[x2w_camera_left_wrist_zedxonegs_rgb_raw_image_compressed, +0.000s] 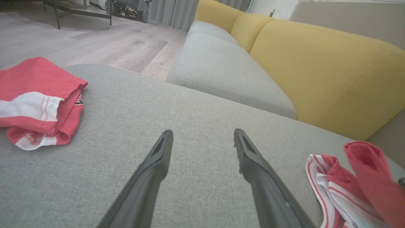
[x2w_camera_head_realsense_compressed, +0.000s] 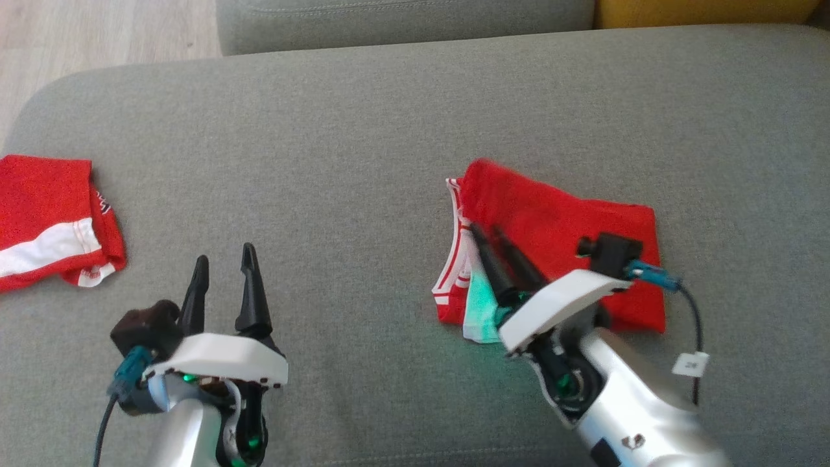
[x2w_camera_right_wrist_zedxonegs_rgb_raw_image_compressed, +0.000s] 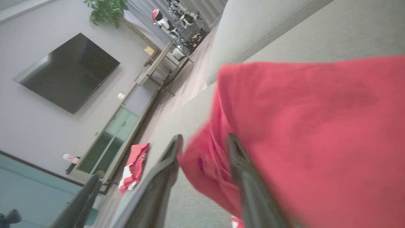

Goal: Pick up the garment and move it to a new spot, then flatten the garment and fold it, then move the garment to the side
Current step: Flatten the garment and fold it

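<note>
Where my right gripper [x2w_camera_head_realsense_compressed: 486, 227] sits over the folded red garment with white striped trim [x2w_camera_head_realsense_compressed: 570, 220] on the grey fabric sofa cushion [x2w_camera_head_realsense_compressed: 363, 143], I log its fingers parted, red cloth between them. Left gripper [x2w_camera_head_realsense_compressed: 225, 253]: fingers wide, empty. Second red-and-white garment [x2w_camera_head_realsense_compressed: 45, 220]: far left.

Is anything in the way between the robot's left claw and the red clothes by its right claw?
Nothing visible: bare grey cushion lies between the left gripper and the red garment, where the right gripper sits.
</note>
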